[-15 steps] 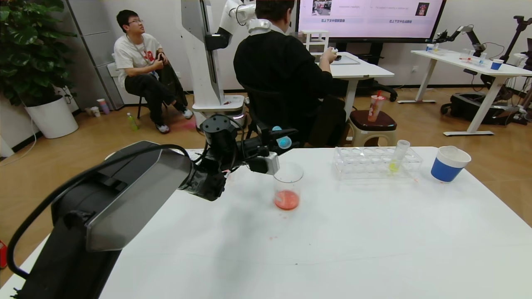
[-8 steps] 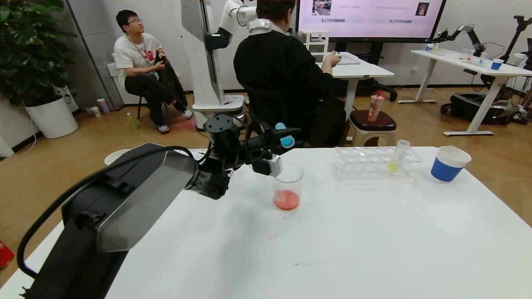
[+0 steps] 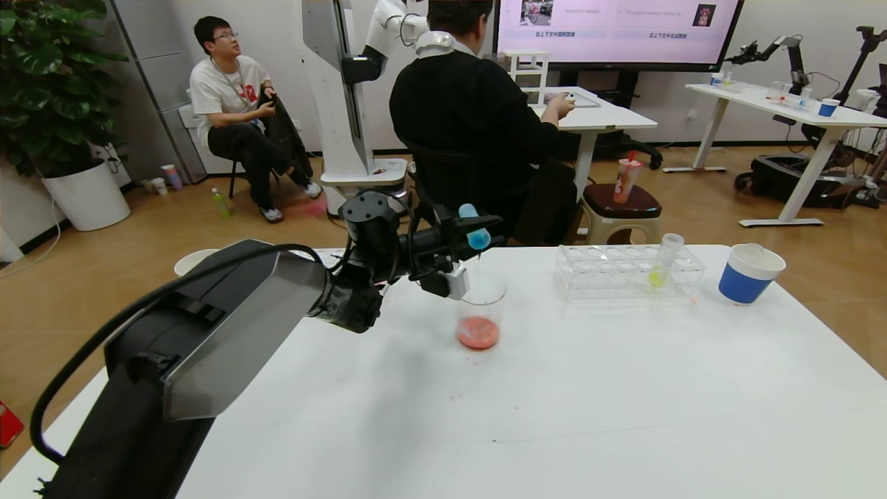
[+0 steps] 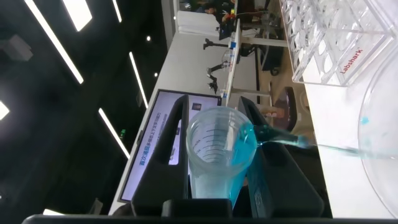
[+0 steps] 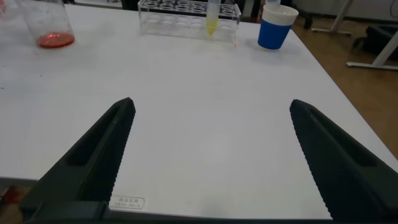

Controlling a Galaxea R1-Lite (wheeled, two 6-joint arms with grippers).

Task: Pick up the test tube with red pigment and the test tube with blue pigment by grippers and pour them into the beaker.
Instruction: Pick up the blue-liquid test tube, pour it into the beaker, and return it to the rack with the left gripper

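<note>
- Left black two-fingered claw (image 3: pixel 463 232) raised above the far left part of the white worktop (image 3: pixel 589 388), just left of and above the beaker rim.
- Clamped in the left claw: slim clear plastic test tube with cyan-blue liquid (image 3: pixel 473 232), tipped so that its mouth points down and toward the near side, over the beaker.
- In the left wrist view: open mouth of the same test tube (image 4: pixel 219 155) held between the two black fingers (image 4: pixel 163 155), blue liquid gathered at the lip and running out in a thin stream toward the curved glass rim of the beaker (image 4: pixel 379 155).
- Small clear glass beaker with pouring spout (image 3: pixel 479 310) upright on the worktop, directly below the tube mouth; shallow layer of orange-red liquid at its bottom.
- A few small red drops on the worktop just near of the beaker.
- Clear plastic test tube rack (image 3: pixel 627 270) at the far side of the worktop, right of the beaker and apart from it.
- One clear tube with yellow-green liquid (image 3: pixel 662 263) in the rack, leaning.
- Blue-and-white paper cup (image 3: pixel 750 273) right of the rack, near the far right corner of the worktop.
- Right black claw (image 5: pixel 211 149) outside the head view; in the right wrist view, fingers spread wide apart, nothing between them, above the near part of the worktop with beaker, rack and cup farther off.
</note>
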